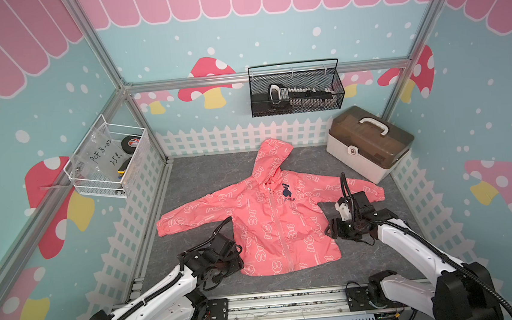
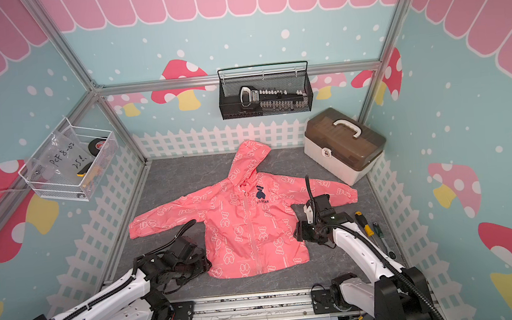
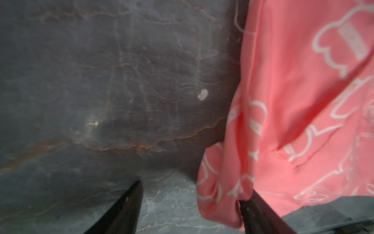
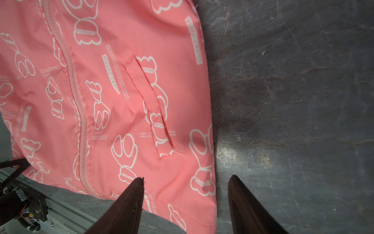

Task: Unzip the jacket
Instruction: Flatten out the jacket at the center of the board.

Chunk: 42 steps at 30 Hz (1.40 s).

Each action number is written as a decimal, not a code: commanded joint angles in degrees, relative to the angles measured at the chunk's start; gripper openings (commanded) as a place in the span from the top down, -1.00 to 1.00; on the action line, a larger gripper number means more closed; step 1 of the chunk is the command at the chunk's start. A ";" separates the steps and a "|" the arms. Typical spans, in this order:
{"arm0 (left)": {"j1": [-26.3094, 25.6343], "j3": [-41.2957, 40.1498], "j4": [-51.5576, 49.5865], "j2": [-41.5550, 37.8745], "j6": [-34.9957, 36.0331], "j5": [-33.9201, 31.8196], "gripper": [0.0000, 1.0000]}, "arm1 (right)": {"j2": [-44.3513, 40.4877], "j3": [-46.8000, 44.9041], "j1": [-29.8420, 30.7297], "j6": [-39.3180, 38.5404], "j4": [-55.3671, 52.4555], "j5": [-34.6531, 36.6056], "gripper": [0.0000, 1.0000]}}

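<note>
Nearest the robot, the left gripper (image 3: 196, 187) is seen with its jaws spread apart, down by the bottom corner of the jacket (image 1: 272, 225). A fold of pink cloth lies against one finger (image 3: 260, 212), but nothing is pinched. The right gripper (image 4: 187, 177) is spread apart too, and nothing is held in it. One of its tips is seen over the jacket's side edge and one over the bare grey table (image 4: 293, 101).

The jacket is laid flat, front up, in the middle of the table, between the two grippers. Its zipper (image 1: 279, 227) is seen closed from the bottom hem up to the neck, so no unzipping is done yet. The step in hand is judged to be getting ready to grab.

Farther back, just under the hood (image 1: 271, 156), the small zipper pull (image 1: 270, 191) is found. For the next move, the pull likely has to be pinched by one gripper. The cloth near the neck likely has to be held down by the other, so the pull can be drawn toward the hem.
</note>
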 commanded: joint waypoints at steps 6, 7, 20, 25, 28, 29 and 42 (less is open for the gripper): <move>-2.36 -6.88 9.93 -7.81 1.14 1.63 -0.86 | -1.65 -2.78 0.20 2.10 1.14 0.45 -0.34; -2.38 -7.20 10.62 -8.34 2.01 1.39 -0.85 | -1.69 -2.97 0.19 2.23 1.40 0.30 -0.34; -4.78 -5.30 16.08 -7.45 2.30 9.98 0.44 | -6.61 -2.89 2.33 -0.22 3.84 -6.55 -0.08; -6.23 5.09 12.59 -3.43 3.47 9.92 1.00 | -12.01 1.22 17.24 -8.93 6.18 1.37 -0.22; -6.43 10.77 9.53 1.16 3.29 9.56 1.00 | -17.74 -0.78 26.76 -12.54 14.15 8.58 -0.26; -6.43 12.27 8.40 2.74 2.86 9.62 1.00 | -19.79 -1.99 28.58 -13.23 16.89 10.75 -0.27; -6.52 22.09 3.84 5.95 -3.02 10.33 1.00 | -9.44 -4.62 46.53 -19.63 33.62 27.99 -0.32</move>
